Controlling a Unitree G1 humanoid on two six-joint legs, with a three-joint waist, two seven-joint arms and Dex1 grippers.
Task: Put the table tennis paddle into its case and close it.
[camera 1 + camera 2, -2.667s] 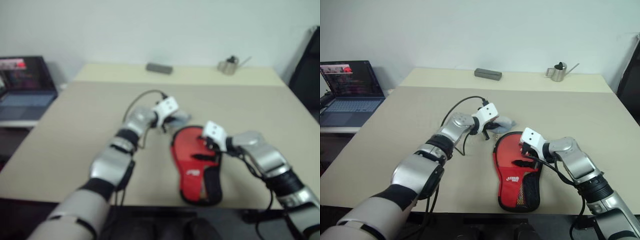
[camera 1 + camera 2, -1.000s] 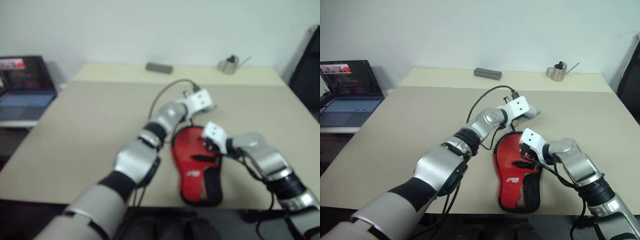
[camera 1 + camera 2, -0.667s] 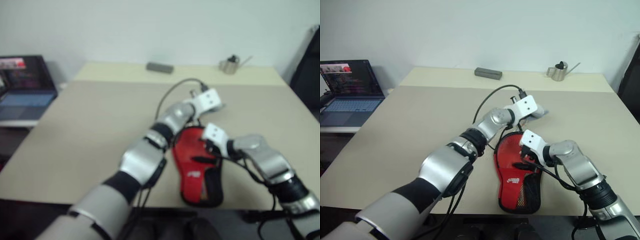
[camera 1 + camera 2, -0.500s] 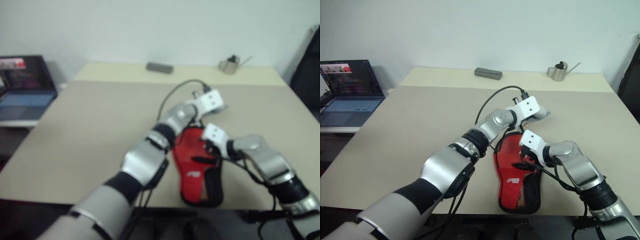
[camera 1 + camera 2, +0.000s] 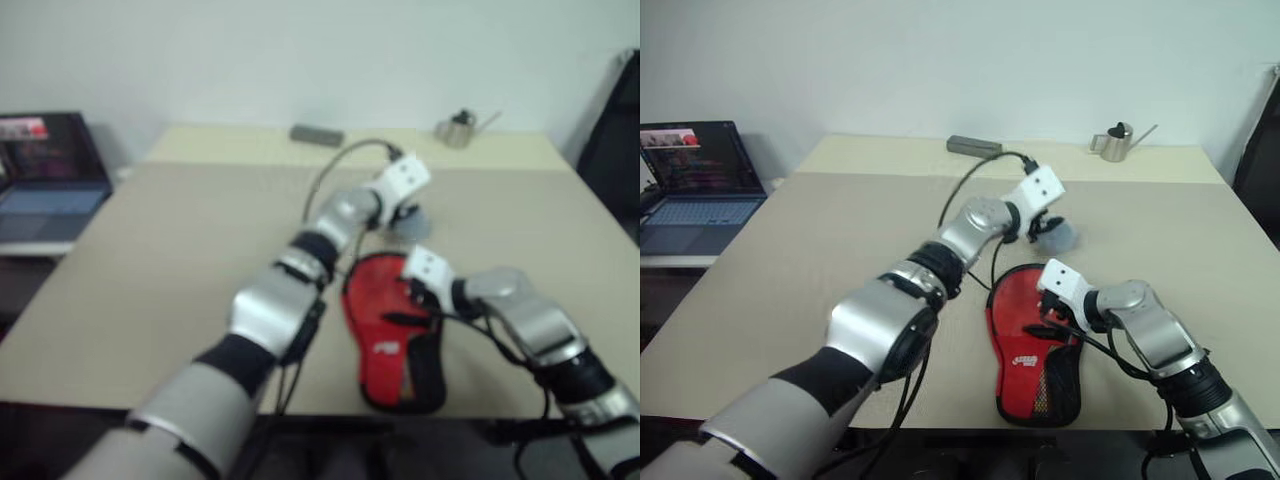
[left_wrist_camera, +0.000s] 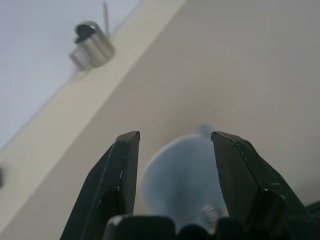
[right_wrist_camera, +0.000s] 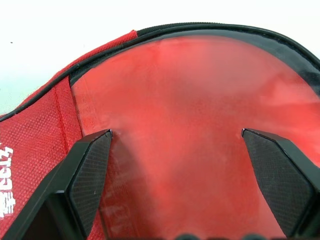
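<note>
Inside, the red paddle [image 7: 200,130] fills the black-trimmed case [image 5: 1030,345].

Left claw [image 6: 172,142] and right claw [image 7: 182,140] both gape, arms extended.

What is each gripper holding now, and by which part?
Nothing. The left gripper is open near a grey object; the right gripper is open over the case.

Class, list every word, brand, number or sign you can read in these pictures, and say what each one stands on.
White mark on the red case: too small to read in the head views.
White letters at the case's edge in the right wrist view: cut off, not readable.
Laptop screen: text too small to read.
Nothing else carries text.
</note>
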